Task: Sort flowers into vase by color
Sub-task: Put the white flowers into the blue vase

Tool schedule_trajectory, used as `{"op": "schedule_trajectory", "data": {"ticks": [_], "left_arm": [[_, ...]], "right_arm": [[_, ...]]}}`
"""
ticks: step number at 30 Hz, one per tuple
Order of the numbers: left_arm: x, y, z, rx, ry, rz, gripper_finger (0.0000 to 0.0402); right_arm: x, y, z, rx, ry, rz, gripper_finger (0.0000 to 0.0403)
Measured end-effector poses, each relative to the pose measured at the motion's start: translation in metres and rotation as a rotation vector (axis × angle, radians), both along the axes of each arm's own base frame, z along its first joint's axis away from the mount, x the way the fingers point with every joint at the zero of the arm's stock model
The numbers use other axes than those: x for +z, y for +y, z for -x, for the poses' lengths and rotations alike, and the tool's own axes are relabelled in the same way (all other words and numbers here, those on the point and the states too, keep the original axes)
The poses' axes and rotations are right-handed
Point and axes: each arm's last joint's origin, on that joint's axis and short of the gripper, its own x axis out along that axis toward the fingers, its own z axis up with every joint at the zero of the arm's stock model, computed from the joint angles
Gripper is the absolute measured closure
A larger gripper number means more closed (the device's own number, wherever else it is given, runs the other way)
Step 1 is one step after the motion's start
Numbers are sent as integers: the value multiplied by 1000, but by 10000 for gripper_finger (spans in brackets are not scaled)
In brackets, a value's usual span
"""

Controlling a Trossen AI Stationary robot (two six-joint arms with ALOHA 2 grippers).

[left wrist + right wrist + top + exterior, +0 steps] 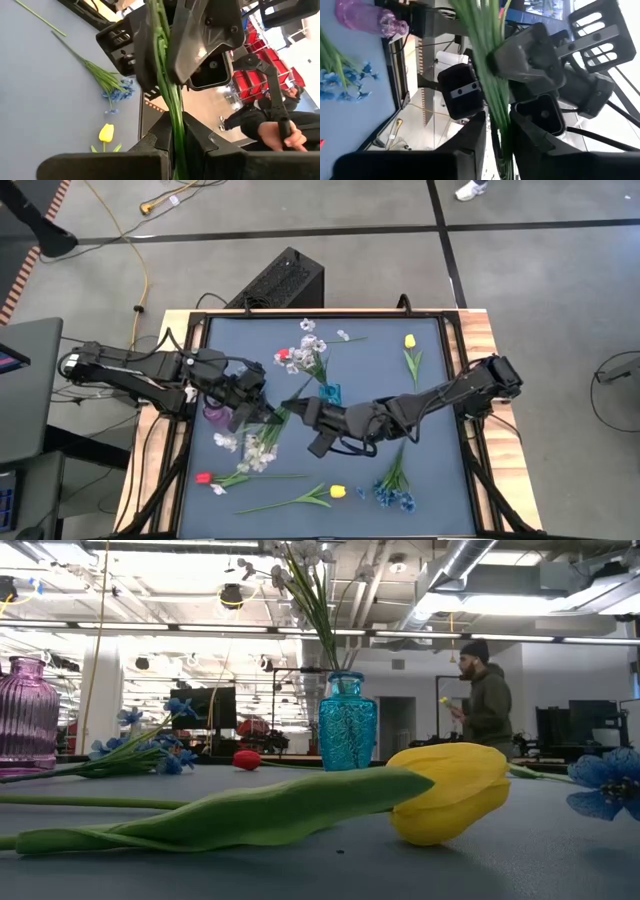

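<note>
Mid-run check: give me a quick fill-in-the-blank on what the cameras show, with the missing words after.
1. The left gripper is shut and the right gripper is closing on one bundle of green ____.
2. In the low view, the tulip lying nearest the camera is ____.
3. The teal vase holds stems; the other vase is ____ in colour.

Missing words: stems; yellow; purple.
</note>
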Motion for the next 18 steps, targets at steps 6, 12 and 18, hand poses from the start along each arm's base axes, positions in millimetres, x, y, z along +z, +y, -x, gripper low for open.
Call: {"op": "schedule_trajectory", "data": {"ticks": [6,12,18], "left_arm": [[0,1,-1,25,-15,-25,384],[5,0,-1,4,-76,-66,329],[10,5,3,-36,-121,-75,261]], "right_arm": [[2,0,0,-5,-32,-38,327],[1,5,1,1,-64,-154,365],[1,16,6,25,-86,-254,365]]}}
